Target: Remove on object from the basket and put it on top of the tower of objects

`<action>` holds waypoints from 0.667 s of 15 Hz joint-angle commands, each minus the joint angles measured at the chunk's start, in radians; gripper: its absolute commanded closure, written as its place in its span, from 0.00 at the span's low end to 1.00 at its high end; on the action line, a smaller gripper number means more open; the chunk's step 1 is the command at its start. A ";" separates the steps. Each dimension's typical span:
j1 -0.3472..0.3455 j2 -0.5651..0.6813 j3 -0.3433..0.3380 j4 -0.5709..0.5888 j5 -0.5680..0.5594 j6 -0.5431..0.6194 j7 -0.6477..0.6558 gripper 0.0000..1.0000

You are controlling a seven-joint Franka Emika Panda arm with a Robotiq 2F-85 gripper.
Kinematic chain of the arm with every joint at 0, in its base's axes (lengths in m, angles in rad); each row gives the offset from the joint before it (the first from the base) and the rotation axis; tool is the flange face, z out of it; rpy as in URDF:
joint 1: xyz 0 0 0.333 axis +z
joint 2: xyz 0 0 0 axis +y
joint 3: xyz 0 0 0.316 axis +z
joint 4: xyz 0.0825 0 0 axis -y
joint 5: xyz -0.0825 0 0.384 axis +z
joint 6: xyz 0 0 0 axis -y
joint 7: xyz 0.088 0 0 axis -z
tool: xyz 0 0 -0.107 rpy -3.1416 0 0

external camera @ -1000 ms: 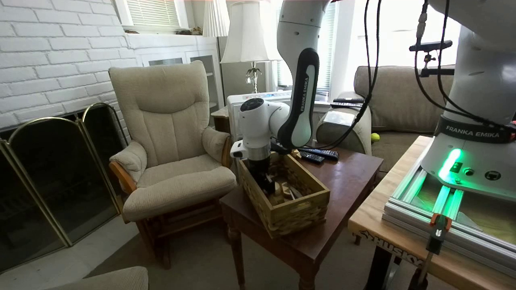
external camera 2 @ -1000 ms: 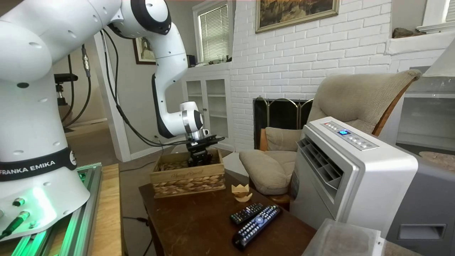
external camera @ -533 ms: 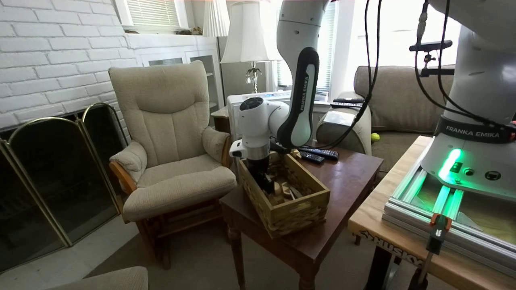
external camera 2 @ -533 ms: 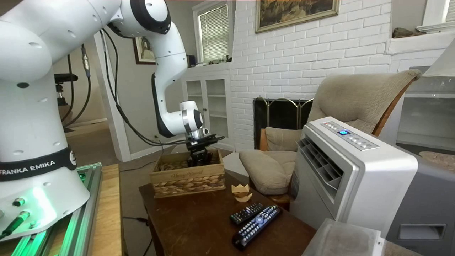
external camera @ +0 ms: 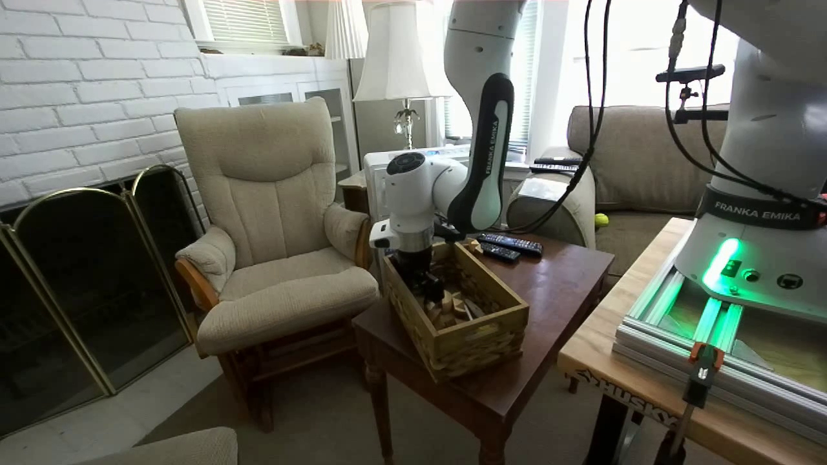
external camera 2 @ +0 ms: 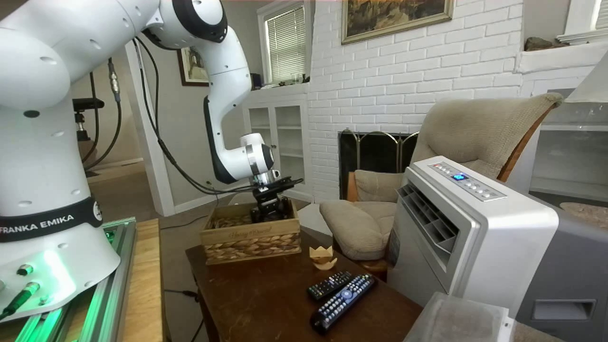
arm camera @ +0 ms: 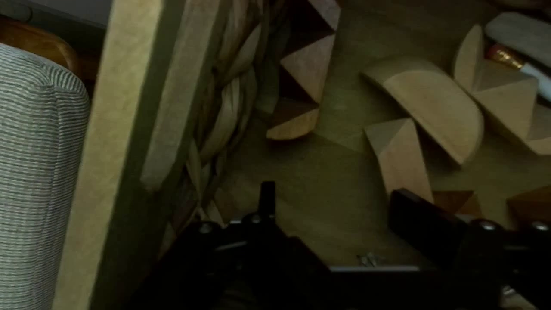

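I'm seeing pieces [arm camera: 434, 105] lying in the basket [external camera 2: 251, 248], the tower [external camera 2: 321, 255] standing beside it on the table [external camera 2: 259, 294], two remotes [external camera 2: 343, 303] lying nearby.

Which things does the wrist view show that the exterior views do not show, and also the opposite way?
Only the wrist view: the basket floor, seen between the jaws of the open gripper, and a red-and-gold stick end.

Only the exterior views: the smaller remote, the larger remote and the wooden stack on the table, plus the white appliance.

Shared: the basket, the gripper inside it and probably the armchair, a cushion edge in the wrist view. The wooden blocks in the basket show in an exterior view too.
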 commanded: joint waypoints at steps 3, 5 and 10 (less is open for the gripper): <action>-0.037 -0.041 0.043 -0.050 -0.016 -0.078 0.007 0.00; -0.041 -0.060 0.052 -0.068 -0.022 -0.098 0.012 0.00; -0.061 -0.135 0.095 -0.137 0.001 -0.159 0.017 0.00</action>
